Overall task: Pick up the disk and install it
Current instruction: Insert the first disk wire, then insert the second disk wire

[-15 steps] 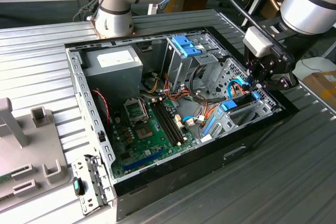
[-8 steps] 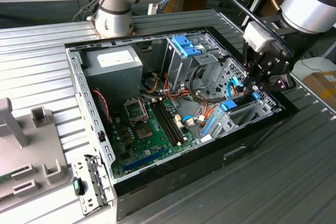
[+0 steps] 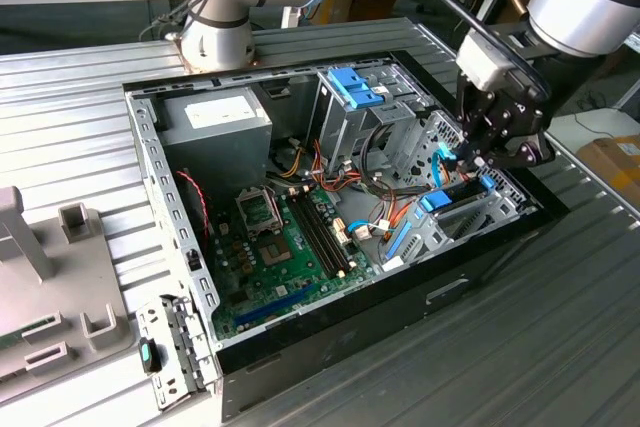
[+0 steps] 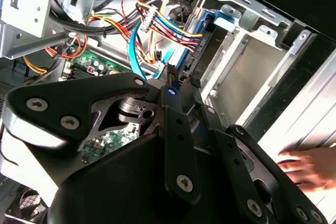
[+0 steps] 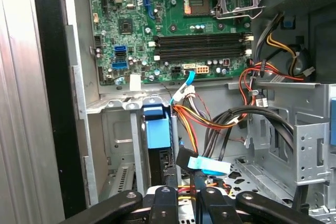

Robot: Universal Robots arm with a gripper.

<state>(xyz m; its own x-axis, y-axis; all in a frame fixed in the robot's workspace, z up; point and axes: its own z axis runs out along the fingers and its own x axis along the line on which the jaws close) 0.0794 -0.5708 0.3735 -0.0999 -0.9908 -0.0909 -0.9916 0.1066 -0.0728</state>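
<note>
Now the gripper (image 3: 478, 154) hangs over the drive bay at the open computer case's (image 3: 150, 177) end toward the exterior view's right.

Starting at the exterior view's left, a grey plastic fixture (image 3: 45, 277) sits on the ribbed table (image 3: 60, 117) beside the case. Inside the case come a grey metal box with a white sticker (image 3: 215, 119), then the green motherboard (image 3: 290, 247), then a metal cage topped by a bare blue bracket (image 3: 355, 87). Farther right, the disk (image 3: 440, 202) stands on edge in its bay slot just below the gripper, and its blue carrier (image 5: 157, 128) shows in the first wrist view beside a bundle of coloured wires (image 5: 202, 116). The gripper is slightly open. In the second wrist view a person's hand (image 4: 310, 167) rests on the table outside the case.
</note>
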